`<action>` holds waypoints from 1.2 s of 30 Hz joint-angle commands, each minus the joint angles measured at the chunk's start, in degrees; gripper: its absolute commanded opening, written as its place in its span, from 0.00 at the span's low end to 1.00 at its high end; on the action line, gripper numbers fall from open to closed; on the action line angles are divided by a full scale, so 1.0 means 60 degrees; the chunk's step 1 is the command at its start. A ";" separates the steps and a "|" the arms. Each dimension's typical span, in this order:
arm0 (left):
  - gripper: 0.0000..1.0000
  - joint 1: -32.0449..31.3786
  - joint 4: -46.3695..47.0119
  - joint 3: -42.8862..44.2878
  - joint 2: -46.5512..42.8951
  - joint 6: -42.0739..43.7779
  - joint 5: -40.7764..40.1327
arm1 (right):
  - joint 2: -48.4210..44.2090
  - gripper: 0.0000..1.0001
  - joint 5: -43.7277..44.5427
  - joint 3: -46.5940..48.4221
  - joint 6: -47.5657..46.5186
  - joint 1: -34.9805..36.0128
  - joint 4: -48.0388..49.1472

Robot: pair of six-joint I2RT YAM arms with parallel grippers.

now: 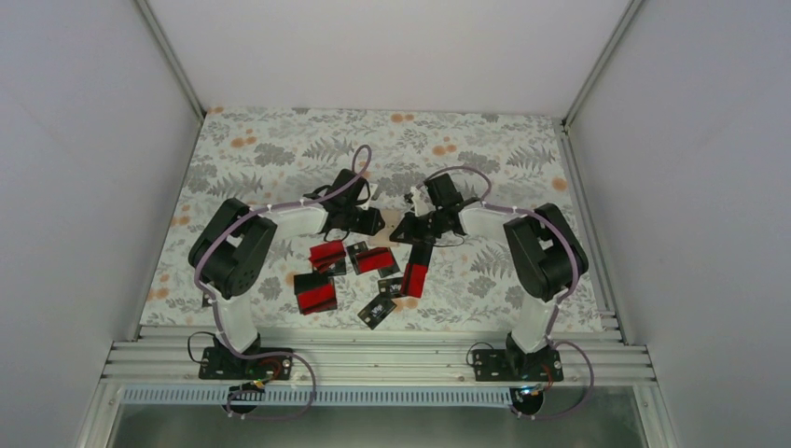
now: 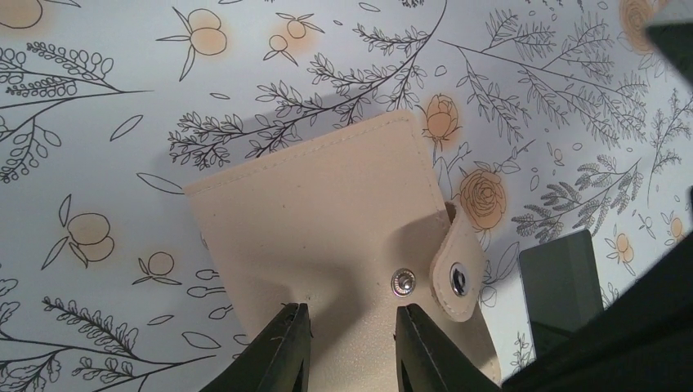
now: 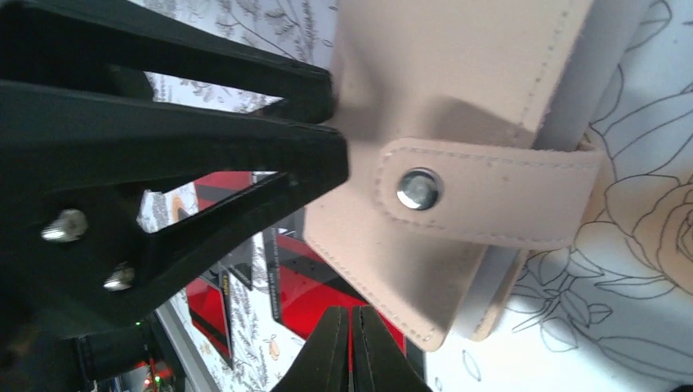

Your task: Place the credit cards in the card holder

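**Left gripper part open over the card holder, right gripper closed beside it**

In the left wrist view I am watching the left gripper (image 2: pixel 347 331) sitting part open at the near edge of the tan card holder (image 2: pixel 327 212), which is filling the centre of the frame above the floral table (image 2: pixel 98 122). In the right wrist view the right gripper (image 3: pixel 351 347) is sitting at bottom centre with its fingertips pressed together, just beside the holder's lower edge; I cannot tell whether they are touching it. From above, the credit cards (image 1: pixel 314 292) are lying scattered at centre frame, just below both grippers.

Print on credit cards (image 3: pixel 306 298) illegible.
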 commanded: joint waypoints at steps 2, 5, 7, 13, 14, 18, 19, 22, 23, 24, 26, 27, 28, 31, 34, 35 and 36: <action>0.27 -0.0035 0.0108 0.0213 0.0188 -0.0124 0.0174 | 0.0484 0.04 0.0335 -0.0026 -0.0055 -0.0045 0.0244; 0.27 -0.0035 0.0111 0.0229 0.0092 -0.0139 0.0217 | 0.0497 0.04 0.0739 -0.0170 -0.0160 -0.0058 0.0131; 0.27 -0.0035 0.0109 0.0255 0.0035 -0.0153 0.0232 | 0.0519 0.05 0.0912 -0.0286 -0.0180 -0.0094 0.0107; 0.27 -0.0036 0.0153 0.0307 -0.0147 -0.0237 0.0320 | 0.0679 0.04 0.1326 -0.0422 -0.0240 -0.0158 -0.0085; 0.27 -0.0035 0.0175 0.0315 -0.0157 -0.0279 0.0376 | 0.0703 0.04 0.1312 -0.0440 -0.0227 -0.0164 -0.0086; 0.28 -0.0036 0.0370 0.0236 -0.0254 -0.0480 0.0570 | 0.0719 0.04 0.1298 -0.0460 -0.0241 -0.0164 -0.0101; 0.28 -0.0035 0.0444 0.0218 -0.0257 -0.0528 0.0652 | 0.0717 0.05 0.1302 -0.0457 -0.0240 -0.0161 -0.0118; 0.28 -0.0035 0.0598 0.0202 -0.0237 -0.0697 0.0868 | 0.0701 0.04 0.1292 -0.0445 -0.0255 -0.0169 -0.0137; 0.28 -0.0035 0.0617 0.0199 -0.0220 -0.0727 0.0908 | 0.0687 0.04 0.1284 -0.0442 -0.0255 -0.0162 -0.0150; 0.28 -0.0035 0.0643 0.0208 -0.0194 -0.0756 0.0951 | 0.0676 0.05 0.1283 -0.0453 -0.0255 -0.0161 -0.0151; 0.28 -0.0050 0.0673 0.0221 -0.0114 -0.0796 0.1021 | 0.0685 0.05 0.1290 -0.0442 -0.0255 -0.0162 -0.0166; 0.28 -0.0050 0.0685 0.0242 -0.0069 -0.0803 0.1053 | 0.0674 0.04 0.1288 -0.0435 -0.0255 -0.0163 -0.0170; 0.28 -0.0050 0.0707 0.0243 -0.0018 -0.0824 0.1090 | 0.0691 0.04 0.1278 -0.0434 -0.0255 -0.0164 -0.0166; 0.28 -0.0057 0.0750 0.0246 0.0087 -0.0868 0.1173 | 0.0696 0.04 0.1275 -0.0427 -0.0266 -0.0169 -0.0170; 0.28 -0.0075 0.0833 0.0244 0.0160 -0.0902 0.1262 | 0.0709 0.04 0.1276 -0.0413 -0.0270 -0.0161 -0.0184; 0.28 -0.0079 0.0852 0.0257 0.0174 -0.0908 0.1283 | 0.0708 0.04 0.1277 -0.0413 -0.0270 -0.0164 -0.0183; 0.27 -0.0088 0.0867 0.0268 0.0194 -0.0912 0.1307 | 0.0721 0.04 0.1277 -0.0413 -0.0282 -0.0161 -0.0188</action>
